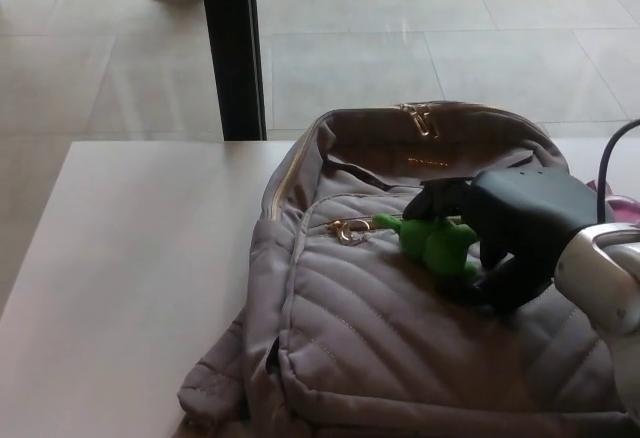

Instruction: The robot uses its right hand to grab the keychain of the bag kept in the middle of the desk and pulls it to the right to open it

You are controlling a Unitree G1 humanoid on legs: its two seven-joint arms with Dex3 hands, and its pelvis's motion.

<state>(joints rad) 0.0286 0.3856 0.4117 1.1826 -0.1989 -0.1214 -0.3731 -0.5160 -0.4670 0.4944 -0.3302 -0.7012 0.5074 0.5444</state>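
- Bag (400,338) is lying mid-desk (130,258); green keychain (437,243) is resting on its front pocket
- Right hand (500,233) is closing fingers around keychain, gripping it

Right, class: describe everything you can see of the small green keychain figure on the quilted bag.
The small green keychain figure looks like soft, rounded rubber or plastic, bright green, with stubby limbs; its exact shape is unclear. It lies on the front pocket of the grey quilted bag, linked at its left end to a gold zipper ring. The robot's black right hand is closed around its right side, fingers above and below.
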